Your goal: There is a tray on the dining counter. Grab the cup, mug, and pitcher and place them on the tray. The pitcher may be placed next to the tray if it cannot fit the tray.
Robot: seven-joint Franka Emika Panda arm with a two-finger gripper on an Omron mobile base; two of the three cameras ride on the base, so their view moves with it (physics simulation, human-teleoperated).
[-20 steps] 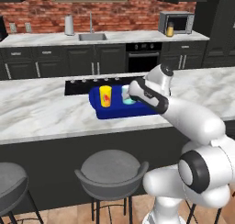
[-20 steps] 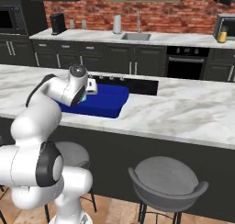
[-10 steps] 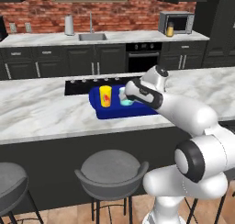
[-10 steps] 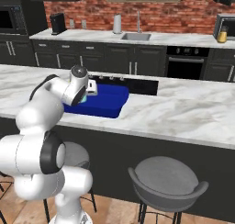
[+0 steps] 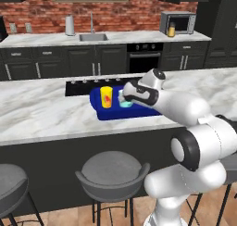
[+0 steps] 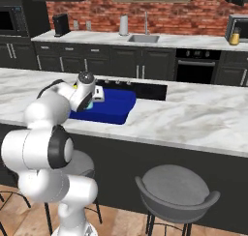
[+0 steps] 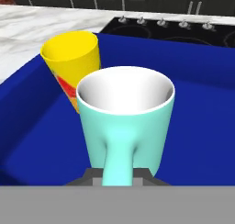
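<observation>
The blue tray (image 5: 140, 112) lies on the marble dining counter (image 5: 41, 114). The yellow cup (image 5: 106, 97) stands upright in the tray's left part. Just right of the cup is the teal mug (image 5: 123, 100), upright over the tray floor, and my gripper (image 5: 127, 98) is shut on its handle. In the hand view the mug (image 7: 124, 113) is close in front, handle toward me, with the cup (image 7: 72, 62) behind it to the left and the tray (image 7: 202, 126) all around. I cannot tell whether the mug touches the tray floor. The amber pitcher (image 5: 171, 30) stands on the back counter by the microwave.
A black cooktop (image 5: 81, 87) is set into the dining counter just behind the tray. Round grey stools (image 5: 111, 172) stand along the counter's near side. A sink (image 5: 92, 36) and a microwave (image 5: 178, 21) are at the brick wall.
My gripper has carried the mug a little to the left and lower, closer to the cup. The cup and tray have stayed put.
</observation>
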